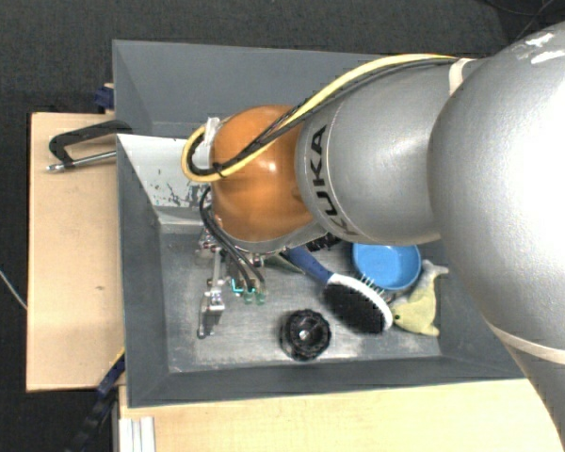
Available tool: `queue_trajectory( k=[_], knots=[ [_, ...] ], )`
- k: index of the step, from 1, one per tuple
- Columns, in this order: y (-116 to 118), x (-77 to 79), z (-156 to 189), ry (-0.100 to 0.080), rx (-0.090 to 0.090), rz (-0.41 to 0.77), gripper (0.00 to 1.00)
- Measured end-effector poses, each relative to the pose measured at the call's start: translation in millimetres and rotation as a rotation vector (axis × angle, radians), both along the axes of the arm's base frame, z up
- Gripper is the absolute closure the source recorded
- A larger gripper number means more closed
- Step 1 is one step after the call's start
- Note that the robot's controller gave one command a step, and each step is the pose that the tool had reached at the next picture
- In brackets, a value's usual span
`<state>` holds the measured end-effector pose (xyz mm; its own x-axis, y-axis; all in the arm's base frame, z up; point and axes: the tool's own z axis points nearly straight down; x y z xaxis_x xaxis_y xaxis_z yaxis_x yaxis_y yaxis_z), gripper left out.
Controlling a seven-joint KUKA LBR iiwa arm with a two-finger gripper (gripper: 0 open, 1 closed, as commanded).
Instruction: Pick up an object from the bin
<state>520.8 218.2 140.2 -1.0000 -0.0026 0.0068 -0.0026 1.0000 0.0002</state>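
Camera view: the bin is seen from above, with the arm (pixel 433 158) entering from the right of the frame.
Surface: a grey metal bin (pixel 137 281) with sloped walls; its flat floor is scuffed and lies bare in the lower left.
Surroundings: dark ground is seen around the bin along the top of the frame.
Arm: an orange cover (pixel 259 182) sits at the wrist, left of centre, and a yellow cable (pixel 377 67) is looped over it.
Gripper: the gripper (pixel 215 311) is pointed down over the bare floor at the lower left of the bin.
Gripper state: how far it is open cannot be told, and nothing is seen held in it.
Nearest thing: a black round thing (pixel 306 334) lies on the floor just to the gripper's lower right, apart from it.
Next thing: a brush (pixel 356 307) with black bristles and a blue handle lies right of the gripper.
Brush axis: the long axis runs from upper left, where the handle passes under the orange cover, to lower right, where the head points.
Other things: a blue bowl (pixel 388 264) and a yellow soft thing (pixel 419 311) are set at the right of the bin, beside the brush head.
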Motion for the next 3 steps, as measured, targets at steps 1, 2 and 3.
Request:
queue_trajectory(
  k=[1,2,3],
  knots=[
    [-69,-8.2,-70,-0.011,0.003,0.005,0.0],
    [-139,30.4,-20,-0.018,-0.001,0.112,0.0],
    [-201,29.4,-51,-0.046,0.009,0.192,0.0]
  ],
)
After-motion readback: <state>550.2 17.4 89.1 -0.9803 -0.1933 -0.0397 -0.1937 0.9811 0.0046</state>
